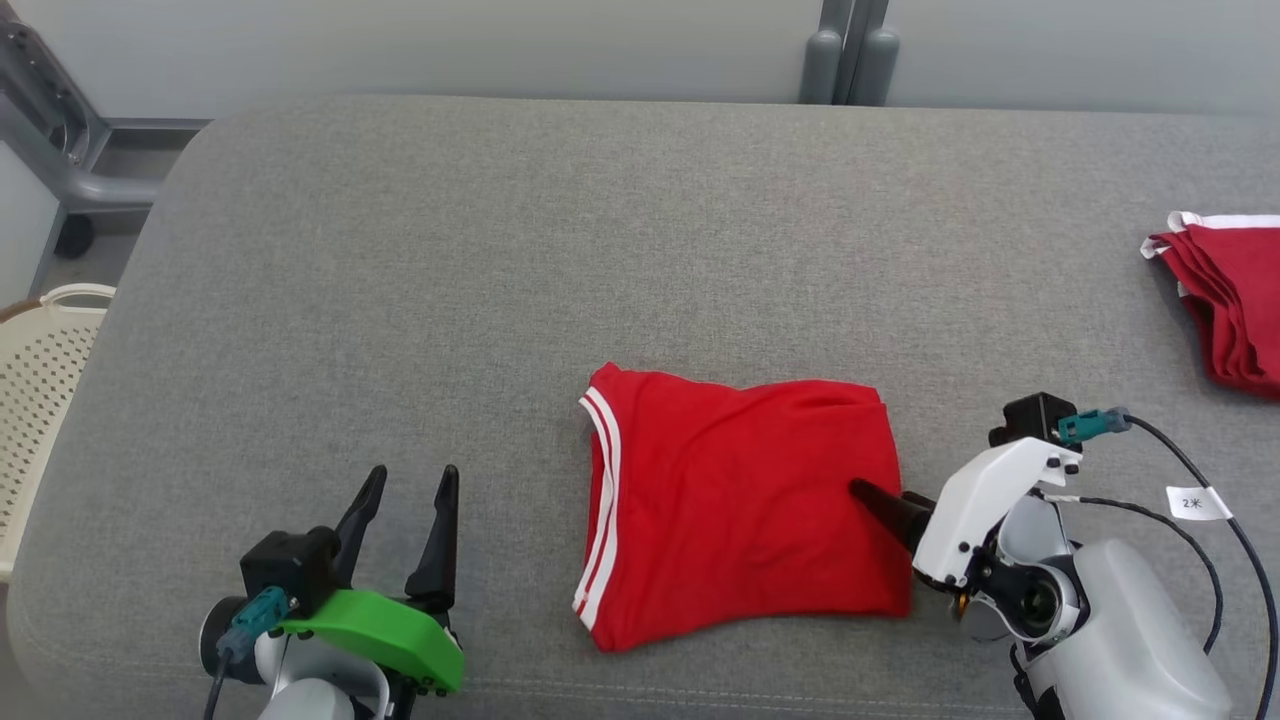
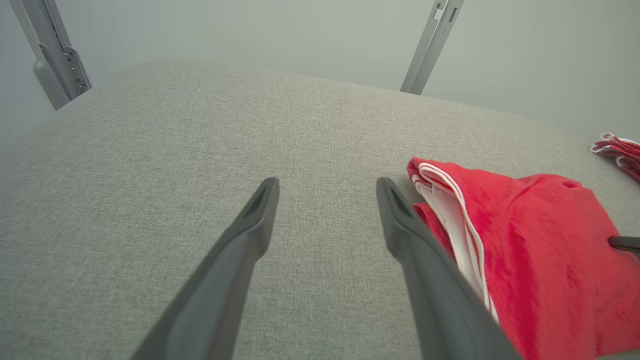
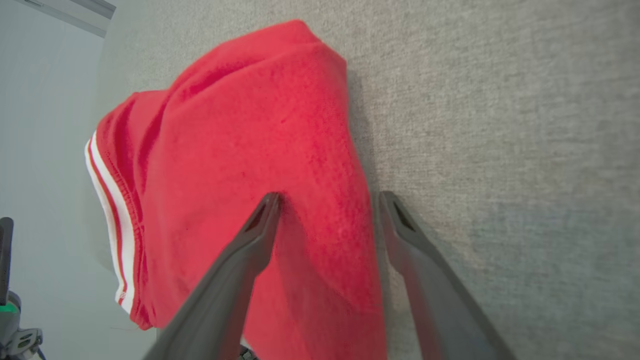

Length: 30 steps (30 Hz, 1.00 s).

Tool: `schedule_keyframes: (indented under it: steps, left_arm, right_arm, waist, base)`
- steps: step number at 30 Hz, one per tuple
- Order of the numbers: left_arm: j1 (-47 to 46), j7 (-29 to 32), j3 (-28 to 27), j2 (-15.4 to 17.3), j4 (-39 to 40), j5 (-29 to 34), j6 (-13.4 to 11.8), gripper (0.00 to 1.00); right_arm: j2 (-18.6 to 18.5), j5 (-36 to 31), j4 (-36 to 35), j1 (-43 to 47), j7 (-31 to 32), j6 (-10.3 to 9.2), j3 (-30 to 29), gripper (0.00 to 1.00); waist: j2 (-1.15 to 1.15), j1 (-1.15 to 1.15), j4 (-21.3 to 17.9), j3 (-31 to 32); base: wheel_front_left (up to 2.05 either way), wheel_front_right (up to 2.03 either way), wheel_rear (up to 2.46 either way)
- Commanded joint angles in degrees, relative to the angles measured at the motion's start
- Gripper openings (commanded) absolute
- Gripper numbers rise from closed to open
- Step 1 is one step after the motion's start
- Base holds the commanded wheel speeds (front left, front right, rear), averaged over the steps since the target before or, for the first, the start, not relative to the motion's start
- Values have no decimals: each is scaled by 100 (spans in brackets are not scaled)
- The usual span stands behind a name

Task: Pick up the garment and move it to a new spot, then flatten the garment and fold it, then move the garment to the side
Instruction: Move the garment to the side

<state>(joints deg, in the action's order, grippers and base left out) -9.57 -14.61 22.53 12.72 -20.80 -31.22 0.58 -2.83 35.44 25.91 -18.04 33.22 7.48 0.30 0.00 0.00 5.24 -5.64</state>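
Observation:
A red garment (image 1: 740, 500) with white stripes along its left edge lies folded into a rough square near the front middle of the grey padded table (image 1: 450, 250). My right gripper (image 1: 866, 496) reaches in from the right, open, at the garment's right edge. In the right wrist view one finger (image 3: 250, 240) rests on top of the red garment (image 3: 240, 125) and the other lies just outside its edge, so the edge sits between the jaws of my right gripper (image 3: 327, 200). My left gripper (image 1: 414, 478) stands open and empty left of the garment (image 2: 540, 240), as the left wrist view shows (image 2: 327, 185).
A second pile of red cloth with white trim (image 1: 1230, 300) lies at the table's far right edge. A cream perforated basket (image 1: 40, 370) stands off the table's left side. Grey metal posts (image 1: 850, 50) rise behind the table. Cables trail from my right wrist.

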Motion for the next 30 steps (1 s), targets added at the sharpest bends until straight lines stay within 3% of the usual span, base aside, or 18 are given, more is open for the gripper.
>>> schedule_keyframes:
  steps: [1, 6, 7, 8, 10, 11, 21, 30]
  left_arm:
    - [-106, 17, 4, 36, -2, -19, 18, 100]
    - [-147, 9, 25, 9, -11, -23, 12, 100]
    - [-155, 7, 29, 3, -21, -27, 14, 100]
    - [-161, 5, 33, -6, -28, -33, 18, 100]
    - [-173, -1, 37, -17, -44, -31, 20, 100]
    - [-181, -4, 40, -19, -52, -34, 21, 100]
    - [-176, -31, -13, -35, -63, -64, -17, 100]
    - [-268, -50, -13, -31, 60, 42, -33, 100]
  right_arm:
    - [-14, 17, 145, -120, -88, 1, 35, 100]
    - [-12, -50, 676, -355, -289, 0, 106, 100]
    - [-11, -41, 773, -394, -309, 0, 126, 90]
    - [-9, -34, 866, -434, -316, 0, 144, 69]
    - [-5, -80, 1039, -516, -350, -1, 172, 12]
    - [-5, -111, 1111, -552, -385, -1, 185, 0]
    - [-37, -575, 1243, -859, -671, -5, -103, 0]
    - [-21, -1671, 785, -1345, -342, -4, -378, 0]
  waist:
    - [0, 0, 57, -51]
    - [0, 0, 159, -130]
    - [0, 0, 172, -137]
    - [0, 0, 184, -143]
    - [0, 0, 203, -151]
    - [0, 0, 209, -153]
    - [0, 0, 96, -113]
    - [0, 0, -245, -236]
  base:
    - [0, 0, 0]
    - [0, 0, 0]
    - [0, 0, 0]
    - [0, 0, 0]
    - [0, 0, 0]
    - [0, 0, 0]
    - [0, 0, 0]
    - [0, 0, 0]
